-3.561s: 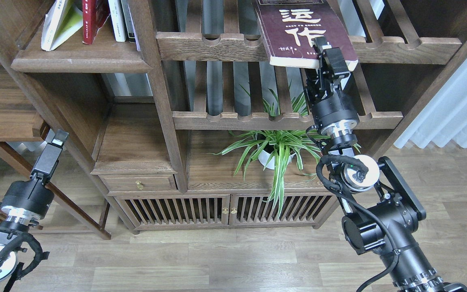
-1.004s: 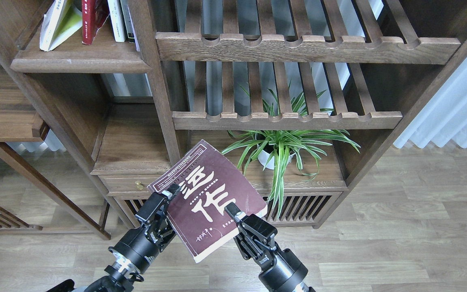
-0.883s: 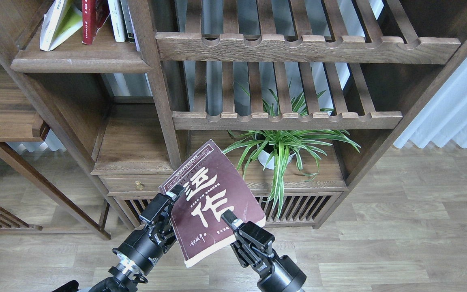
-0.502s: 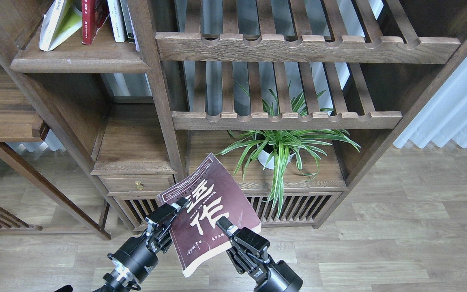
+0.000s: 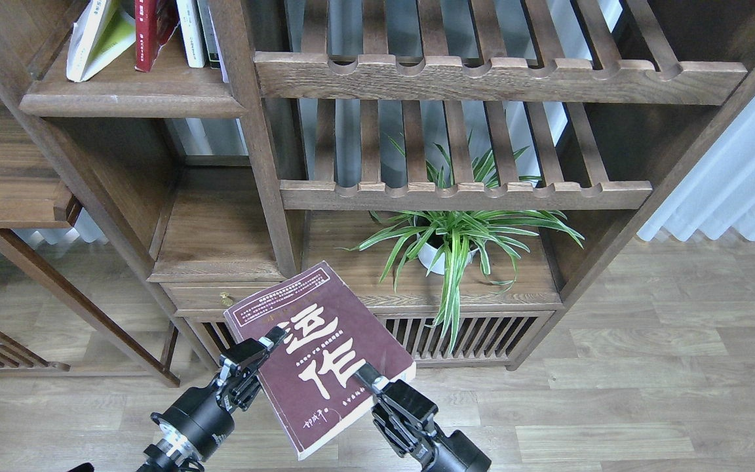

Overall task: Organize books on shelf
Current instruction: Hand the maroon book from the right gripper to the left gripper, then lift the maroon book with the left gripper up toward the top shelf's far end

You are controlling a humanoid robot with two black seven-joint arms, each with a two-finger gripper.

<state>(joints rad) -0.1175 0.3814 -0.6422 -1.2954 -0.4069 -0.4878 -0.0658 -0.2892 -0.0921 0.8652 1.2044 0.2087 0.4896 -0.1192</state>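
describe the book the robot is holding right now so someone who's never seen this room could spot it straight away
Start at the wooden bookcase, then drop to the floor in front of its slatted cabinet doors. There the left gripper and right gripper hold the maroon book by opposite edges. Unlike the shelved books, it shows big white Chinese characters.

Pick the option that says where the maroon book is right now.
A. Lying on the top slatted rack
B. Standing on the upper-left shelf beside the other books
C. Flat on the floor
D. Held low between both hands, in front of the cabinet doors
D: the maroon book hangs between the left hand and right hand, low before the cabinet doors.
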